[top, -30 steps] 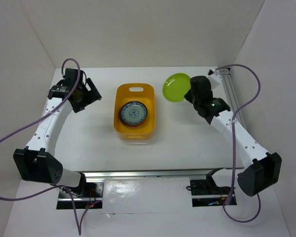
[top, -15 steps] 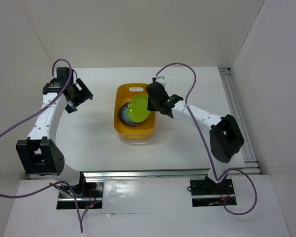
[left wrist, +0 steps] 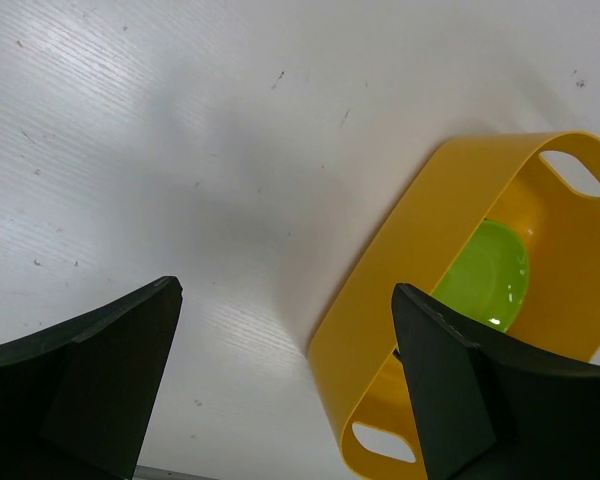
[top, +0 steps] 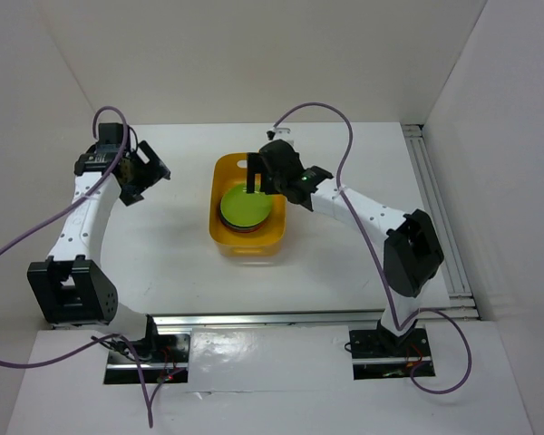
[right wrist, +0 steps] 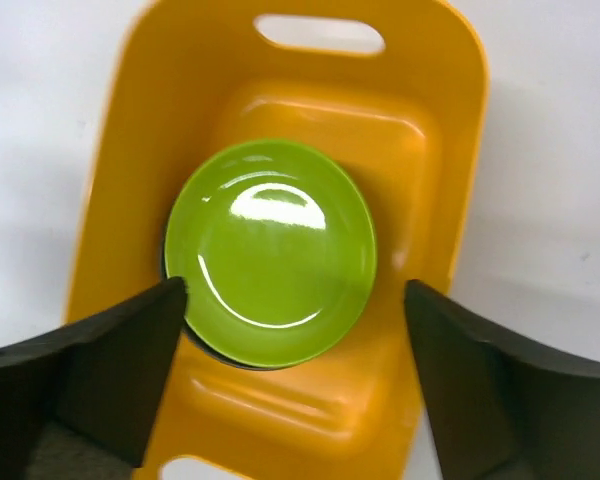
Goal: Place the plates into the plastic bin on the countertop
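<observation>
Hanging wide apart and empty, the jaws of the right gripper (right wrist: 292,395) are pictured above the yellow bin (right wrist: 450,150). A lime green plate (right wrist: 270,252) is seen lying flat directly below the gap between them, touched by neither finger. The plate is set on top of a stack of plates (top: 245,227) inside the bin, roughly midway between the two ends with the slot handles. Only a thin dark edge of the stack is shown beneath it. The bin is stood on the white countertop (top: 163,245), roughly midway between the two arms. Off to the left, the left gripper (left wrist: 285,290) is likewise held with its jaws fully apart and nothing between them, over bare countertop and well apart from the bin. From its wrist camera the green plate is glimpsed inside the bin, just beyond the right-hand finger.
</observation>
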`<action>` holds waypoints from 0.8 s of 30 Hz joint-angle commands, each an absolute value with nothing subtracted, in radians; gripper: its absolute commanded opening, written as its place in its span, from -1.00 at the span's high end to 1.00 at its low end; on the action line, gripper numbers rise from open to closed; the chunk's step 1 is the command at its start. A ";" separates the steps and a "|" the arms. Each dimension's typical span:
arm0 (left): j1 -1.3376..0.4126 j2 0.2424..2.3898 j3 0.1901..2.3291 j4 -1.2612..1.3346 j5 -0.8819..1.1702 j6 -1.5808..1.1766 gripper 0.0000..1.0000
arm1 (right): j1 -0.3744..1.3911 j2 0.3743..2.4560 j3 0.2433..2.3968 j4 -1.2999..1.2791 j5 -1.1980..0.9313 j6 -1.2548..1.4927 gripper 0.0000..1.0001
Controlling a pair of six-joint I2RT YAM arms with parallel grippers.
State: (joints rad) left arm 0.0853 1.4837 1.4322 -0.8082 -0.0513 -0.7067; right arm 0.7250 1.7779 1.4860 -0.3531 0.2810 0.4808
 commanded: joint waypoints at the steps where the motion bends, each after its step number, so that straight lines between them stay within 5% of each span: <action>1: 0.098 1.431 1.436 -0.784 -0.052 -0.677 -1.00 | 0.758 1.764 1.575 -0.316 0.278 0.433 -1.00; 7: 0.164 1.422 1.577 -0.859 -0.038 -0.690 -1.00 | 0.701 1.600 1.701 -0.468 0.313 0.384 -1.00; 13: 0.173 1.312 1.689 -0.893 -0.008 -0.712 -1.00 | 0.462 1.413 1.810 -0.777 0.324 0.290 -1.00; 24: 0.150 1.129 1.649 -0.945 -0.236 -0.699 -1.00 | 0.371 1.088 1.689 -0.902 0.437 0.255 -1.00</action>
State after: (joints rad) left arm 0.1600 1.1278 1.6665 -0.9241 -0.1539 -0.7074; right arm 0.3668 1.0973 1.7443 -0.8066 0.3939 0.2699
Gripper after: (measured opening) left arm 0.997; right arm 0.999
